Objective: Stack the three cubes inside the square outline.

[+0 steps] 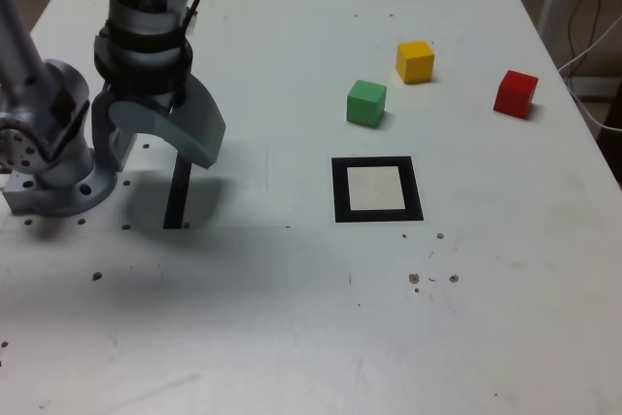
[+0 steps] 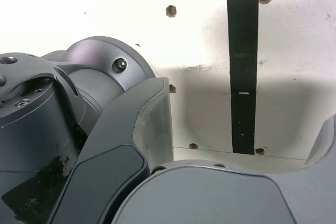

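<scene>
1. Currently the pincer (image 1: 160,143) hangs spread wide and empty over the black strip (image 1: 178,191), at the exterior view's left of the white surface (image 1: 292,318).
2. Square outline (image 1: 376,189) sits mid-surface, nothing in it.
3. Green cube (image 1: 366,103) is just beyond the outline; yellow cube (image 1: 415,61) near it; red cube (image 1: 515,93) farther toward the exterior view's right.
4. All three cubes are apart, unstacked.

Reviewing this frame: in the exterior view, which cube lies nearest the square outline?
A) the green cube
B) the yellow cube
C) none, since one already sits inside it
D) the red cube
A: the green cube sits just beyond the square outline, whose white centre is bare, while the yellow cube and the red cube lie farther off.
</scene>
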Controlling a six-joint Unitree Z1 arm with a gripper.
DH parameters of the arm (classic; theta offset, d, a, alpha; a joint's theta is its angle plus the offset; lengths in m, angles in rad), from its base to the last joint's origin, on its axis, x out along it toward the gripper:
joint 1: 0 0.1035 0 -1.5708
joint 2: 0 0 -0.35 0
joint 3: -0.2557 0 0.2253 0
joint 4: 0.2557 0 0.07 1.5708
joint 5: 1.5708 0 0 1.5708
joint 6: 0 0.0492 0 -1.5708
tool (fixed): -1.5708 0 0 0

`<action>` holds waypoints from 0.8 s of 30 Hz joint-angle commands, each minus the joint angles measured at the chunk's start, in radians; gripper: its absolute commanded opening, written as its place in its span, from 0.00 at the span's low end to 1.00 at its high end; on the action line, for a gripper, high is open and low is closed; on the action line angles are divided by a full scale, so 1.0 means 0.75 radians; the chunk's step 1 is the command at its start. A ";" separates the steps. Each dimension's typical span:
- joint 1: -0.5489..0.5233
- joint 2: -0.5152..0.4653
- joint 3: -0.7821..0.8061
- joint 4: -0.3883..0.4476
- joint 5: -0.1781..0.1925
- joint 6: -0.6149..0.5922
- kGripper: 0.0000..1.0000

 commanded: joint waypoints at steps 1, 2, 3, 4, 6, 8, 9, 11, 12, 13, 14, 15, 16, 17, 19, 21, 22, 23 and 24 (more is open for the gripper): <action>0.003 -0.009 0.003 -0.003 0.001 -0.002 0.99; 0.003 -0.009 0.003 -0.004 0.001 -0.002 0.99; 0.003 -0.009 0.003 -0.004 0.001 -0.002 0.99; 0.003 -0.009 0.003 -0.005 0.001 -0.002 0.99; 0.003 -0.009 0.003 -0.007 0.001 -0.002 0.99; 0.003 -0.009 0.003 -0.008 0.001 -0.002 0.99; 0.003 -0.009 0.003 -0.008 0.001 -0.002 0.99; 0.003 -0.009 0.002 -0.008 0.001 -0.002 0.99; 0.003 -0.008 0.002 -0.008 0.001 -0.002 0.99; 0.003 -0.008 0.002 -0.009 0.001 -0.002 0.99; 0.003 -0.007 0.001 -0.010 0.001 -0.002 0.99; 0.003 -0.006 0.001 -0.011 0.001 -0.002 0.99; 0.003 -0.005 0.001 -0.012 0.001 -0.002 0.99; 0.003 -0.003 0.000 -0.013 0.001 -0.002 0.99; 0.003 -0.001 -0.001 -0.014 0.001 -0.002 0.99; 0.003 0.000 -0.003 -0.013 0.001 -0.002 0.99; 0.003 0.001 -0.004 -0.012 0.002 -0.002 0.99; 0.004 0.001 -0.006 -0.012 0.002 -0.002 0.99; 0.005 0.002 -0.008 -0.012 0.003 -0.001 0.99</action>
